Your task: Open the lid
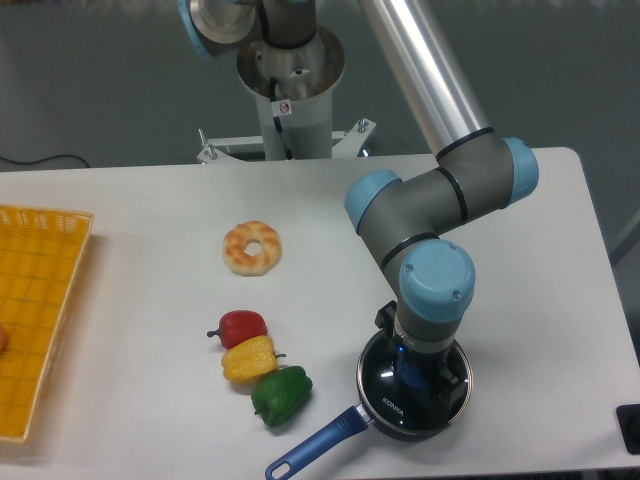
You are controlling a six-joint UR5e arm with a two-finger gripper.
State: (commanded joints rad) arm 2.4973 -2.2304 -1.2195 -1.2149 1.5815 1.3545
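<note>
The lid (384, 396), dark glass with a metal rim, sits on a small saucepan at the front right of the table. Its blue knob (409, 379) shows only as a sliver under my wrist. My gripper (418, 374) points straight down onto the middle of the lid, with dark fingers (452, 372) on either side of the knob. The wrist hides the fingertips, so I cannot make out whether they press on the knob. The pan's long blue handle (316, 446) sticks out toward the front left.
A red pepper (240, 326), a yellow pepper (249, 358) and a green pepper (281, 393) lie in a row left of the pan. A bagel (252, 247) lies further back. A yellow basket (40, 300) sits at the left edge. A dark object (630, 426) is at the right edge.
</note>
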